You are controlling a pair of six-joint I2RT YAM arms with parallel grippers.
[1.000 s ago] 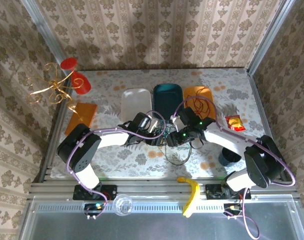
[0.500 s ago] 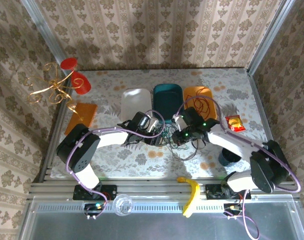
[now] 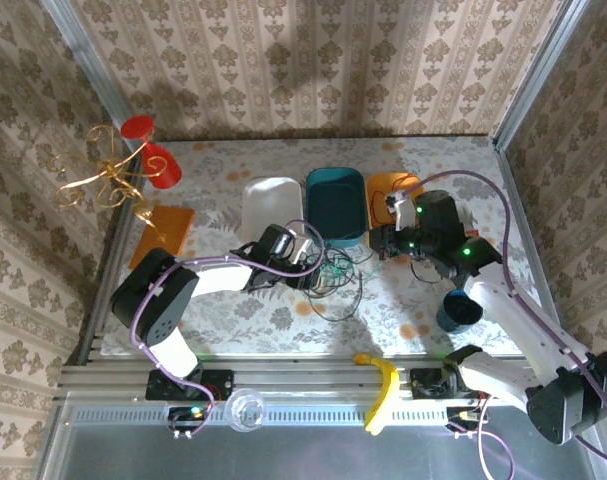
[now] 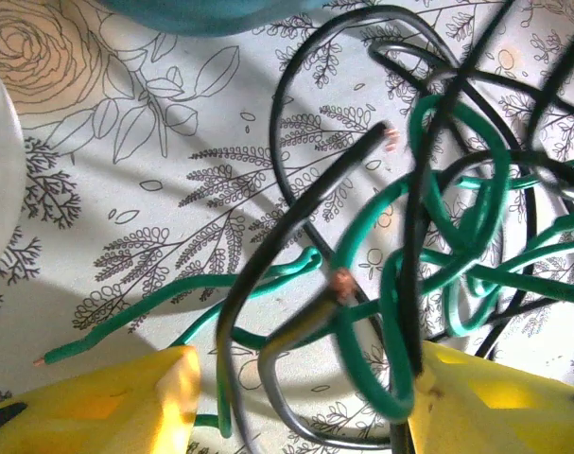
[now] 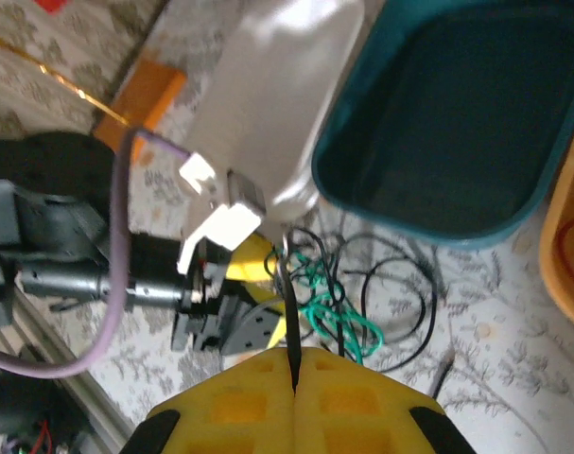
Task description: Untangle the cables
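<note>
left gripper (image 4: 301, 383): 2 yellow fingertips (image 4: 126, 407) spread wide, straddling the tangle of thin green and black cables (image 4: 428, 236) lying on the floral-print table top (image 4: 126, 189); nothing pinched. Top view puts the tangle mid-table, just in front of the teal oblong plastic tray (image 3: 335, 205), with the white plastic tray (image 3: 271, 203) on the left and the orange plastic tray (image 3: 381, 185) on the right. right gripper (image 5: 293, 378): 2 yellow pads (image 5: 230, 402) pressed flush together on 1 black cable strand (image 5: 288, 303), which runs straight from the pads to the tangle. It sits by the near end of the orange tray.
</note>
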